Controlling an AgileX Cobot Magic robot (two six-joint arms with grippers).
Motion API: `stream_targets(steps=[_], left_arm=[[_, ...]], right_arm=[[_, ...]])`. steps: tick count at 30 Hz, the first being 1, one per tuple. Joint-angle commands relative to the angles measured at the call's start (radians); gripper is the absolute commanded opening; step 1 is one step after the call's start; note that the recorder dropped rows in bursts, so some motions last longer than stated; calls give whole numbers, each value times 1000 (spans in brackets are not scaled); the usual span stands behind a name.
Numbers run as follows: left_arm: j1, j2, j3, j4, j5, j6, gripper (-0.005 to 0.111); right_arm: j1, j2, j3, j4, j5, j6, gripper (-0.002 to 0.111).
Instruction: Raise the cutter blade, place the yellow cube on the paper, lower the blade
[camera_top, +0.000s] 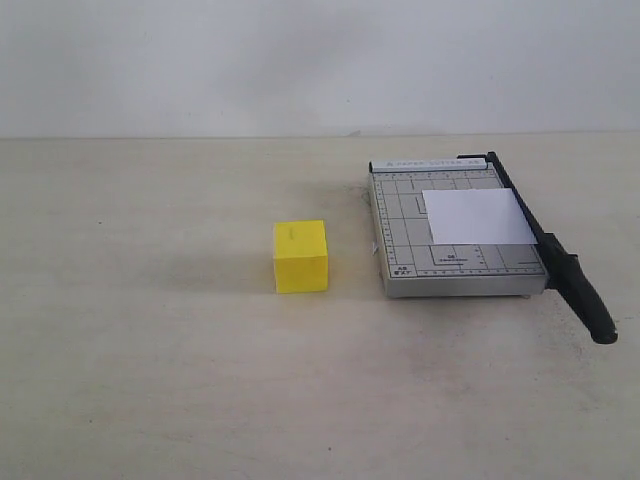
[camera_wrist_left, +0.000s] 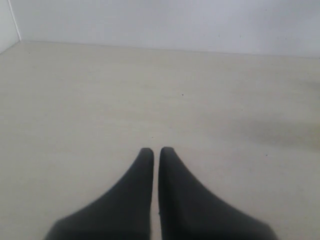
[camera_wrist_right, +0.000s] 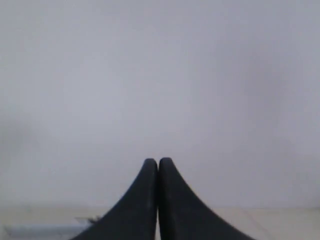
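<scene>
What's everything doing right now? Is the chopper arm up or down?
cutter blade: down, lying along the cutter base
yellow cube: on the table, apart from the cutter base
paper: flat on the cutter base
left gripper: jaws shut, empty
right gripper: jaws shut, empty

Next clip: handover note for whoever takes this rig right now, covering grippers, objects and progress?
Both shut, empty: left gripper above the table, right gripper facing the wall.
The cutter blade lies down along the right edge of the grey base; the paper lies on that base beside it.
The yellow cube sits on the table, left of the cutter, apart from it.
Done: nothing. Left: raise blade, cube onto paper, lower blade.
</scene>
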Motion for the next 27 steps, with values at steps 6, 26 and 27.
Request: stream_targets(steps=[6,26,27], left_arm=[[3,-2,-1,0,-9,-5,4],[3,-2,-1,0,-11,-5,4],[3,-2,-1,0,-13,-5,4]], right_arm=[[0,199,-96,375,-299,100,0],[76,1240,-620,1628,387,-1645,0],[96,1231,-574,1799,390,-1832,0]])
